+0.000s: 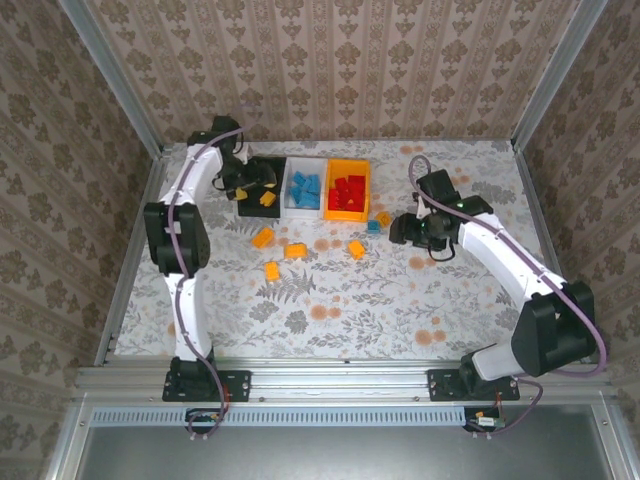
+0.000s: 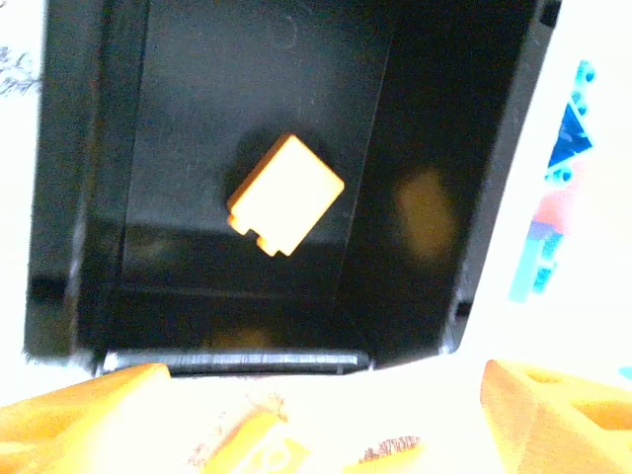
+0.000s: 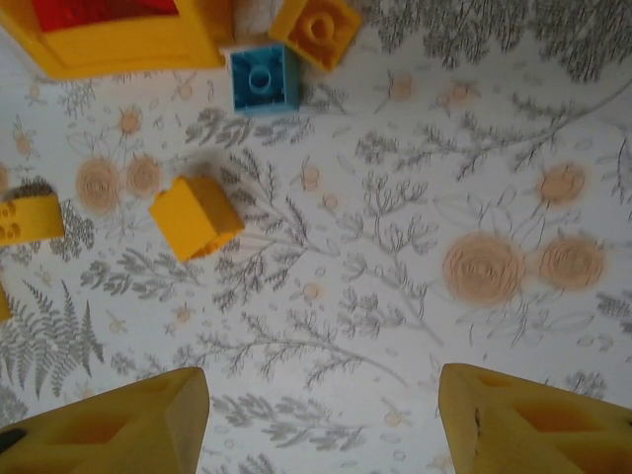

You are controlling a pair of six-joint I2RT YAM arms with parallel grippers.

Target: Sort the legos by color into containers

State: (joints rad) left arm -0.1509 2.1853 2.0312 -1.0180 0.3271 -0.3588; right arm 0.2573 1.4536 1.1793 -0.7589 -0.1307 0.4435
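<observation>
Crowding is the risk: the blue brick [image 3: 265,79] lies just beside an orange brick [image 3: 316,30] near the orange bin [image 3: 118,54], so the right pincer [image 3: 321,395], partly open and empty, could catch both. Over the black bin [image 2: 69,197], the left pincer [image 2: 321,380] hangs parted.

**Nothing Legible**

No letters, numbers, brand marks or labels can be read on the black bin [image 2: 197,79], the yellow-orange brick [image 2: 286,195] lying inside it, or the floral-patterned bench [image 3: 395,296].
</observation>
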